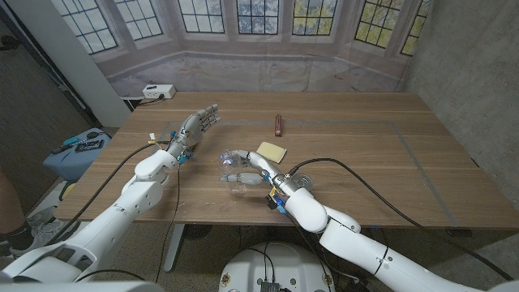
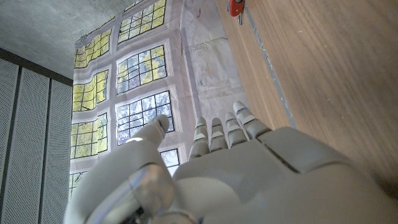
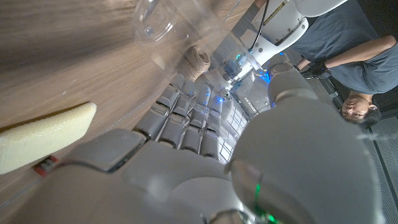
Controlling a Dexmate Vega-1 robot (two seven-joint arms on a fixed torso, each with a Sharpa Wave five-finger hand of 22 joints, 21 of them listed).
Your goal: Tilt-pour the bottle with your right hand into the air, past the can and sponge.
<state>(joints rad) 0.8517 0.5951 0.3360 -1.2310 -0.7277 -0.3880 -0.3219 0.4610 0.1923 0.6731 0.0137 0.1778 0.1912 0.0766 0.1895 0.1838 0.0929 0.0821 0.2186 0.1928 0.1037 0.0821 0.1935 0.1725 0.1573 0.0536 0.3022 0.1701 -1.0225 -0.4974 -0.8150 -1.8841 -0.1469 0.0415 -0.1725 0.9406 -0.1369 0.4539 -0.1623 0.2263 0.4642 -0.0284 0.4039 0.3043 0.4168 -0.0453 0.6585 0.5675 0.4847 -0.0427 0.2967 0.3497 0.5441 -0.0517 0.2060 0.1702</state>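
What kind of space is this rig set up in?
Probably an indoor lab or test room, staged rather than lived in: a plain wooden table, a window scene behind it that looks like a printed backdrop, and a person seated close to the robot.

A robot lab or test room dressed as a home — a printed backdrop of mullioned windows (image 1: 243, 20) hangs creased behind the wooden table (image 1: 365, 154), with bare grey walls (image 1: 462, 49) beside it, cables (image 1: 381, 191) trailing over the tabletop, and a person (image 3: 357, 56) watching nearby.
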